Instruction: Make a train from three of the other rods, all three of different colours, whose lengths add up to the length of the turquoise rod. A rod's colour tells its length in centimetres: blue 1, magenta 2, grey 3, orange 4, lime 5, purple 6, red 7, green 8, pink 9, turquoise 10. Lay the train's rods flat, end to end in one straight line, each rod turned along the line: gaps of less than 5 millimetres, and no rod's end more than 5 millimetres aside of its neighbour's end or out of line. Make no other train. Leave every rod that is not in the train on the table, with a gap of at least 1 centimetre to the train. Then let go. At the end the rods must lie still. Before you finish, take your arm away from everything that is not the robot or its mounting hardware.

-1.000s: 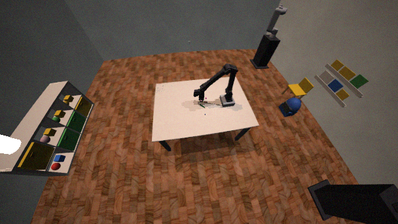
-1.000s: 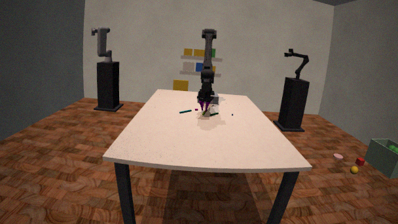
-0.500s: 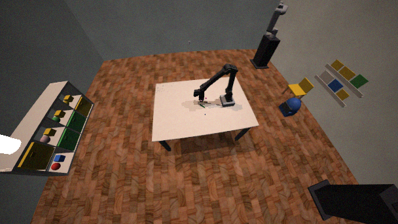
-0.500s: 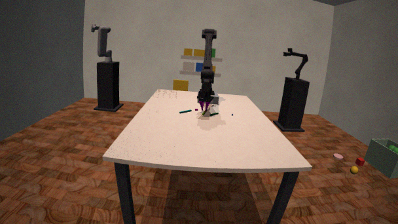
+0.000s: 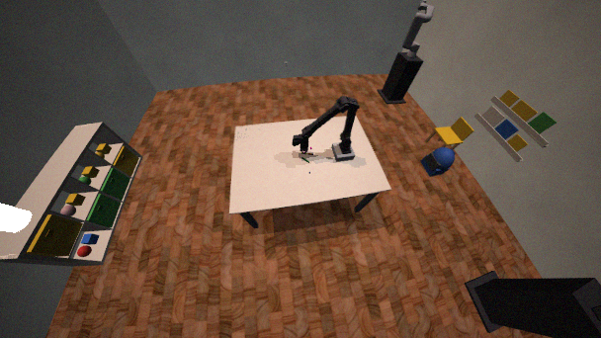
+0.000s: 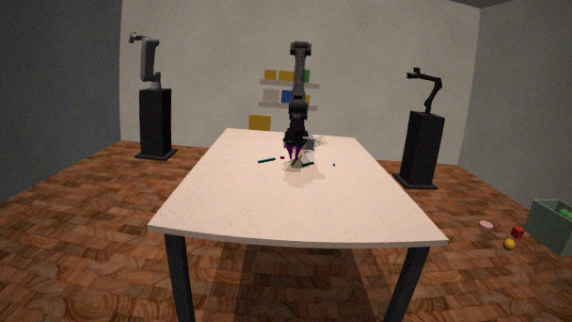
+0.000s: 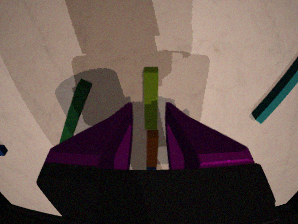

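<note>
Your worktop (image 5: 267, 185) (image 6: 292, 209) (image 7: 225, 30) carries rods. Your jaws (image 5: 303, 150) (image 6: 293, 158): partly open, gripping nothing, one finger each side of rod line, gaps visible both sides. Turquoise rod (image 6: 266, 160) (image 7: 277, 95) well apart; green rod (image 5: 305, 160) (image 6: 308, 164) (image 7: 76, 111) nearer, angled. Lime rod (image 6: 293, 162) (image 7: 151, 95) end to end with orange rod (image 7: 152, 147); bluish sliver (image 7: 151, 168) beyond, mostly hidden. Magenta rod (image 5: 310, 148) (image 6: 282, 157), blue rod (image 5: 309, 172) (image 6: 334, 165) (image 7: 3, 150) lie apart.

lime rod (image 6: 293, 163) (image 7: 150, 95) flat, meeting orange rod (image 7: 152, 148) | green rod (image 5: 305, 160) (image 6: 308, 164) (image 7: 76, 111) slanted nearby | turquoise rod (image 6: 266, 160) (image 7: 280, 95), magenta rod (image 5: 310, 148) (image 6: 282, 157), blue rod (image 5: 309, 172) (image 6: 334, 165) (image 7: 3, 150) apart
</note>
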`<state>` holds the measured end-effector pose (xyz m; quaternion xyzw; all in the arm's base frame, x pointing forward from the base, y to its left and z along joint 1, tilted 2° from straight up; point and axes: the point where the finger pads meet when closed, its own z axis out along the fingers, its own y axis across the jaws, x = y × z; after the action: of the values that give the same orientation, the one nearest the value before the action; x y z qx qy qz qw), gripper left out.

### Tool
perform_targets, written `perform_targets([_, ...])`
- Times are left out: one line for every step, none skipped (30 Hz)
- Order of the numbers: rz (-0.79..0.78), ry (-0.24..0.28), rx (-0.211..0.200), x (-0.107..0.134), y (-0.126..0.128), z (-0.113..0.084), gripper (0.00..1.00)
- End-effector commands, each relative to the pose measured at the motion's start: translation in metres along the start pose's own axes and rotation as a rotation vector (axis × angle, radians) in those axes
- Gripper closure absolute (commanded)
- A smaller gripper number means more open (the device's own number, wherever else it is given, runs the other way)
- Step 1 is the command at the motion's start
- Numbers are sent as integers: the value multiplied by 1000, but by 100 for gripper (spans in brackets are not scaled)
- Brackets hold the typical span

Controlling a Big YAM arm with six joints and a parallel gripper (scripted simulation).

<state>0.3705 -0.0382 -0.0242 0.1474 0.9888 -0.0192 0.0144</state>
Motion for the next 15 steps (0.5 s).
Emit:
perform_targets([2, 5, 2, -2, -4, 6, 77])
perform_targets([2, 5, 2, -2, -4, 6, 77])
perform_targets([2, 5, 2, -2, -4, 6, 77])
perform_targets([2, 5, 2, -2, -4, 6, 77])
perform_targets([2, 5, 2, -2, -4, 6, 77])
perform_targets([2, 6, 2, -1, -4, 6, 77])
perform_targets([2, 7, 3, 0, -5, 7, 77])
perform_targets([2, 6, 2, 0, -5, 7, 77])
perform_targets([2, 5, 2, 0, -5, 7, 77])
perform_targets([2, 5, 2, 0, -5, 7, 77])
perform_targets([2, 7, 3, 2, -5, 7, 77])
perform_targets([2, 8, 3, 3, -5, 7, 77])
perform_targets([2, 6, 2, 3, -5, 7, 77])
perform_targets([2, 2, 1, 3, -5, 6, 77])
perform_targets([3, -7, 0, 3, -5, 2, 77])
